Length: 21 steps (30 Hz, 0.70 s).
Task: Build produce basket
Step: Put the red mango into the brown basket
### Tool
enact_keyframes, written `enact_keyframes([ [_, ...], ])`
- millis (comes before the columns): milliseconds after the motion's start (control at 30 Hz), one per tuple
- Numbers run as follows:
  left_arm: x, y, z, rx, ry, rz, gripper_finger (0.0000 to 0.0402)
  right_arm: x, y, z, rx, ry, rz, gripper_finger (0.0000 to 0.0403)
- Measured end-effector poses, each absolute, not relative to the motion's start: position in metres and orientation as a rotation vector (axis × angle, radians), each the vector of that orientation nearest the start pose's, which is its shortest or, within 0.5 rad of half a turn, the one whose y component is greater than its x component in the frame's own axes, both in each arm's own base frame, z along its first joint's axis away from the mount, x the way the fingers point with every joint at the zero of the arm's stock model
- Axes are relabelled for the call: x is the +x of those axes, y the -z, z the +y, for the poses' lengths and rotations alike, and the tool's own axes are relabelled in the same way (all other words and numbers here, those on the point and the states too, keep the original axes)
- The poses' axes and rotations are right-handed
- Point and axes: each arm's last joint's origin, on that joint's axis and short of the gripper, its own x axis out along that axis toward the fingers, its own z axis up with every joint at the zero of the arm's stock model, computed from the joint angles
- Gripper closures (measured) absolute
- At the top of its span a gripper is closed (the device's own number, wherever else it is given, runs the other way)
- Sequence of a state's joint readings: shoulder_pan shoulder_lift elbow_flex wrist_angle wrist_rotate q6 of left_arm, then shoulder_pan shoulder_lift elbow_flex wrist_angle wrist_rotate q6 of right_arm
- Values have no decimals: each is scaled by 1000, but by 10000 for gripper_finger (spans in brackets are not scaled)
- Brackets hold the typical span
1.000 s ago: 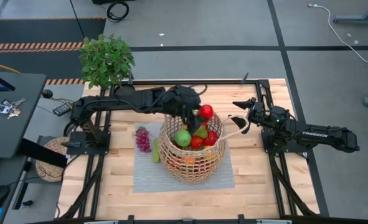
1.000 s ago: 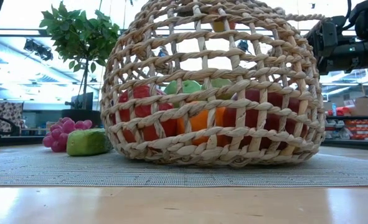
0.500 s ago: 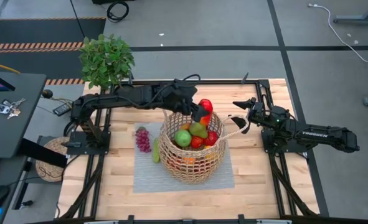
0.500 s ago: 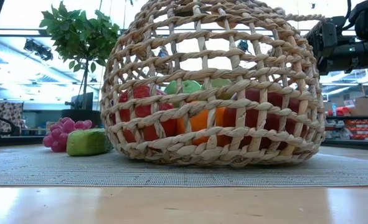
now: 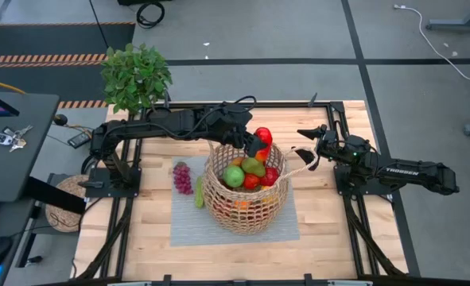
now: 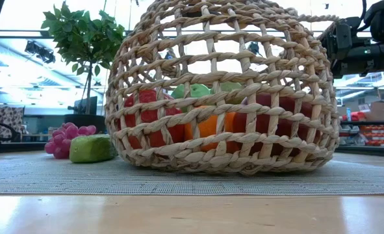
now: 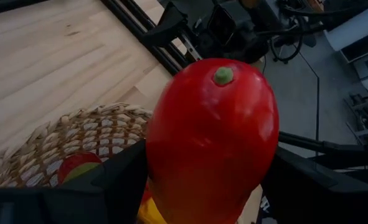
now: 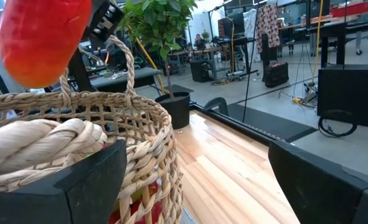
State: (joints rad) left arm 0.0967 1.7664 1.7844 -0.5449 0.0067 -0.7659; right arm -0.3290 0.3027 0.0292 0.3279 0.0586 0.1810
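The basket [image 5: 243, 196] stands on a grey mat [image 5: 185, 222] near the middle of the wooden table [image 5: 147, 254], already holding a green apple [image 5: 233, 176], a pear [image 5: 254, 167], red apples [image 5: 269, 176] and oranges [image 6: 208, 125] that show through the weave in the low view. The left gripper [image 5: 253, 142] hangs above the basket's rim at about 12 o'clock, its fingers [image 7: 118, 180] closed on either side of a red pepper [image 5: 262, 139], which the left wrist view shows filling the gap between them, stem end up. Compared with a second ago, the left arm has drawn back slightly toward 12 o'clock and the pepper sits a little higher and farther from the fruit pile; in the last half second it has hardly moved. The right gripper [image 5: 304, 156] waits at the basket's 2 o'clock, fingers spread wide, with the basket's loop handle [image 8: 124, 62] beside one finger, not between them; that arm has not shifted. Outside the basket, at its 9 o'clock, purple grapes [image 5: 184, 176] and a green cucumber [image 5: 198, 193] lie on the mat, unmoved. A potted plant [image 5: 136, 76] stands at the table's 11 o'clock corner.
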Motion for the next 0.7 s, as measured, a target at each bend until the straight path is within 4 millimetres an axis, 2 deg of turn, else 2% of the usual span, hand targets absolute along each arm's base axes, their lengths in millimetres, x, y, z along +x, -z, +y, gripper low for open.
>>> enact_keyframes([
  [267, 401, -373, 30, -629, -97, 549, 120, 110, -179, -39, 171, 382, -89, 9],
  [600, 414, -335, 26, -628, -22, 752, 120, 110, -179, -39, 171, 381, -90, 9],
  [700, 411, -325, 26, -546, -3, 838, 120, 110, -179, -39, 170, 380, -97, 9],
])
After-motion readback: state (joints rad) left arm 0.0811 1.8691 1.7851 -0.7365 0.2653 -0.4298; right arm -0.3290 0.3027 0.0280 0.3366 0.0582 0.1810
